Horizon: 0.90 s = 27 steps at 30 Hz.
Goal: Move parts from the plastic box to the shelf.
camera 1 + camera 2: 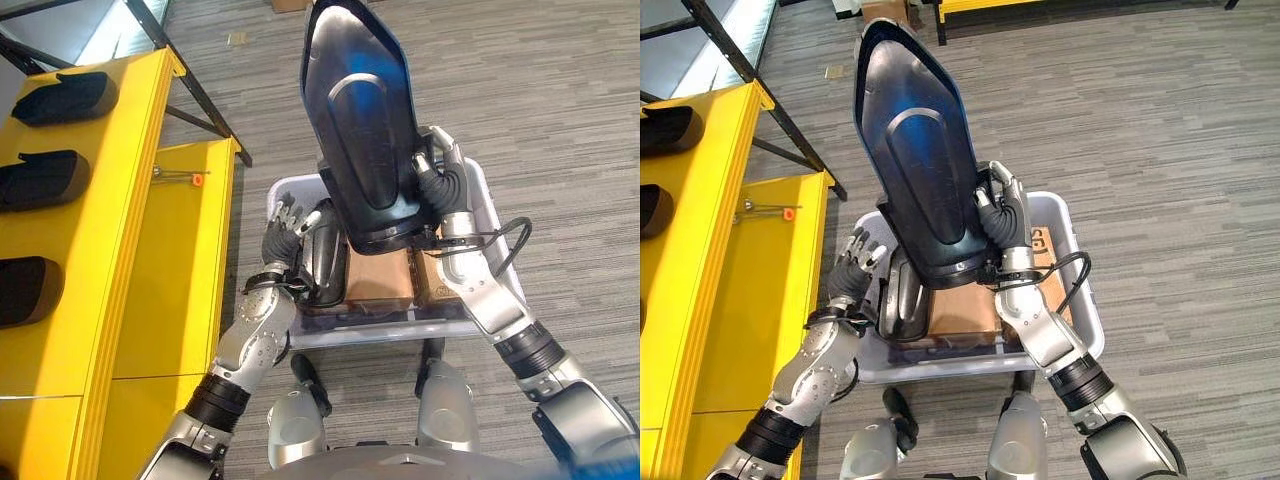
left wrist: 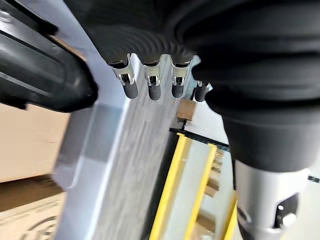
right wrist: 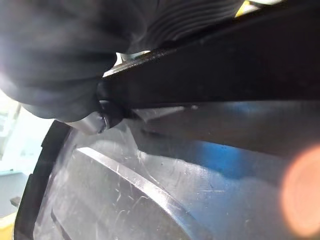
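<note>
Midway down the frame, the left hand [image 1: 852,268] hangs open beside the plastic box [image 1: 1072,250]. Centre frame, the right hand [image 1: 1002,215] grips the raised black moulded part [image 1: 915,160] by one edge; swinging toward the yellow shelf [image 1: 150,250] at left could twist it loose.

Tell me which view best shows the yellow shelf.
Left eye view: the yellow shelf appears with three dark parts on its top level. Right eye view crops it at the edge; the left wrist view catches yellow rails.
</note>
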Available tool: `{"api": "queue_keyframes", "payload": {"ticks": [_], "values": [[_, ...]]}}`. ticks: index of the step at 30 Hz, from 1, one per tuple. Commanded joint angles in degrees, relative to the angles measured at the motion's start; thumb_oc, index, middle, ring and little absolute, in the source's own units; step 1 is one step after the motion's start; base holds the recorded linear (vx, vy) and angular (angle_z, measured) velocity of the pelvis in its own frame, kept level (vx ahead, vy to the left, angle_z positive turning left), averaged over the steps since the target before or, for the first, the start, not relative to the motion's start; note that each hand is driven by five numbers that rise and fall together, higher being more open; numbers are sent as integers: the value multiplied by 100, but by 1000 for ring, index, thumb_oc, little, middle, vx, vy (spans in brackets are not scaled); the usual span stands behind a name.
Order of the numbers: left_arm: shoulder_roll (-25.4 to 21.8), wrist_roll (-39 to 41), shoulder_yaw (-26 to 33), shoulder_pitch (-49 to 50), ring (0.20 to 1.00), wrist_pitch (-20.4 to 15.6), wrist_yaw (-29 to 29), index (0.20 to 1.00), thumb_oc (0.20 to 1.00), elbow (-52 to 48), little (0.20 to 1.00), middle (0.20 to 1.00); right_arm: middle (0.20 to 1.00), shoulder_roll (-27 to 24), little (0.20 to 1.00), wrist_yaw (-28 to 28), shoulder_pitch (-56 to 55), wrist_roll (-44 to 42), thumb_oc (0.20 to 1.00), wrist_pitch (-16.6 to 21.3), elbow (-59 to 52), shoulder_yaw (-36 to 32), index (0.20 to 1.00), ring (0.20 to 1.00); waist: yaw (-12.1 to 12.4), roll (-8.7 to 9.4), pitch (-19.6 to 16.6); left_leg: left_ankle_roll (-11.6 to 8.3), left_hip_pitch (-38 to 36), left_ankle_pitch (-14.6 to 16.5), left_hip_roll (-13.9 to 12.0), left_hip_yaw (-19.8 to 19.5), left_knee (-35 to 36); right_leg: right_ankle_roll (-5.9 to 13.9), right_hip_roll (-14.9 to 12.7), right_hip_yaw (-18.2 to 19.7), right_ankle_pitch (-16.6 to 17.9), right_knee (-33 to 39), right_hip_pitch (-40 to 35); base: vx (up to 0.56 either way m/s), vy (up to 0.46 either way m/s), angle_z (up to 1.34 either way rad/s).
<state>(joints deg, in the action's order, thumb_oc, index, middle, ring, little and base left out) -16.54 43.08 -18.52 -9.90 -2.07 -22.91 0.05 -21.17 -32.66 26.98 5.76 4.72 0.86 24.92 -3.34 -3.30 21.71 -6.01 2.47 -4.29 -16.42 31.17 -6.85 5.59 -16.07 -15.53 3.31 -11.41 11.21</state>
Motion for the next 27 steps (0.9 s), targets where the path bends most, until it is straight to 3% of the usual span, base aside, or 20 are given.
{"api": "queue_keyframes", "payload": {"ticks": [1,9,16,27], "values": [[-133,-263,-176,-143,1000,-369,115,1000,1000,-260,1000,1000,200,266,200,72,417,-198,200,206,-741,-210,200,200,68,139,-71,-156,-278,917,-493,-139,-710,345,-336,-169,-486,-77,-211,0,0,0],[-40,-399,-358,-352,1000,-674,167,1000,1000,-236,1000,1000,200,334,200,307,479,-260,200,6,-824,-15,200,200,33,156,-88,-161,-297,904,-512,-102,-708,340,-311,-155,-495,-75,-226,0,0,0],[-14,-489,-370,-509,1000,-723,230,1000,1000,-395,1000,1000,200,377,200,263,451,-177,200,-55,-768,79,200,200,27,164,-121,-163,-301,893,-510,-98,-693,343,-302,-167,-500,-71,-243,0,0,0],[-26,-231,-306,-544,1000,-667,138,1000,1000,-573,1000,1000,200,380,200,233,418,-174,200,213,-733,67,200,200,14,164,-123,-145,-268,897,-510,-120,-696,331,-282,-142,-530,-105,-225,0,0,0]]}}
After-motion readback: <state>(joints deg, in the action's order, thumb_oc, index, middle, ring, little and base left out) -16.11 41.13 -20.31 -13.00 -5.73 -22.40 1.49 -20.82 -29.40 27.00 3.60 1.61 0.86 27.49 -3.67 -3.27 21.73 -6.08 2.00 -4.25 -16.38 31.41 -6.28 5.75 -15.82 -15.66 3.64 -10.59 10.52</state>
